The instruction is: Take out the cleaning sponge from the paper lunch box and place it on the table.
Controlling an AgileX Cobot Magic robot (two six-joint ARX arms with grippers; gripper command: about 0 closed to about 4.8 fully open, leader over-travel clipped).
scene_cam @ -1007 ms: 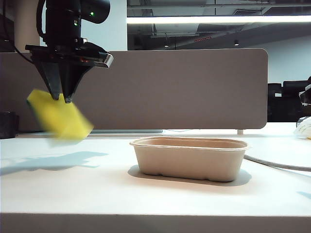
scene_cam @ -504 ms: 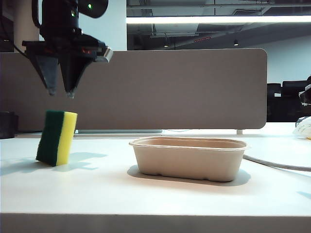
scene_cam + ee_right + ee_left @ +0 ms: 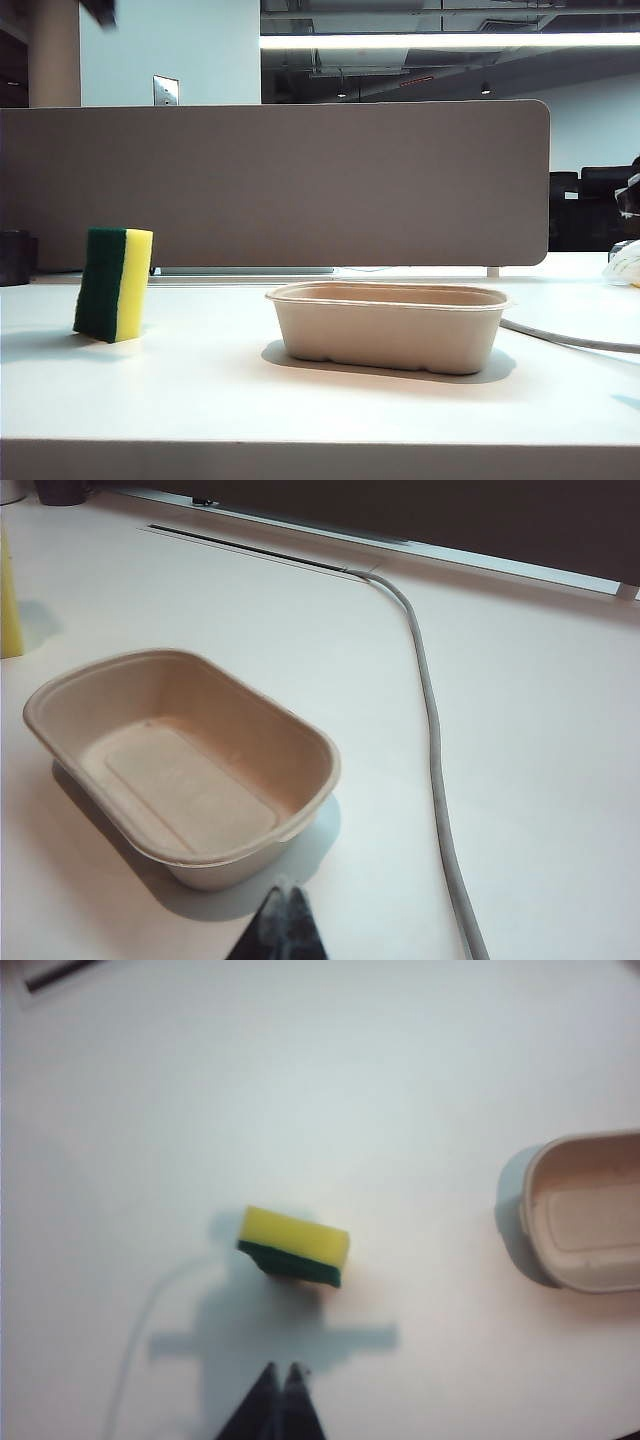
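We see our left gripper hanging high above the table, its two dark fingertips pressed together with nothing between them. In the exterior view only a dark scrap of that arm shows at the upper left corner, well above everything on the desk. Looking down from its wrist camera, the closed tips point toward the table, and their shadow spreads across the white surface just next to the cleaning sponge.

The cleaning sponge stands on the table on one narrow edge, leaning slightly, clear of the gripper and well apart from the paper lunch box. In the exterior view its dark green scouring layer faces left and the yellow foam faces right, toward the box.

Our right gripper sits low beside the paper lunch box, its dark tips pinched together and holding nothing. From there we look into the box, which is empty, its flat bottom and rolled rim in plain sight. A grey cable runs across the table next to the box, and a sliver of yellow sponge shows at the frame's edge beyond it.

Behind the desk stands the grey-brown partition panel, and a dark round object sits near it at the far left.
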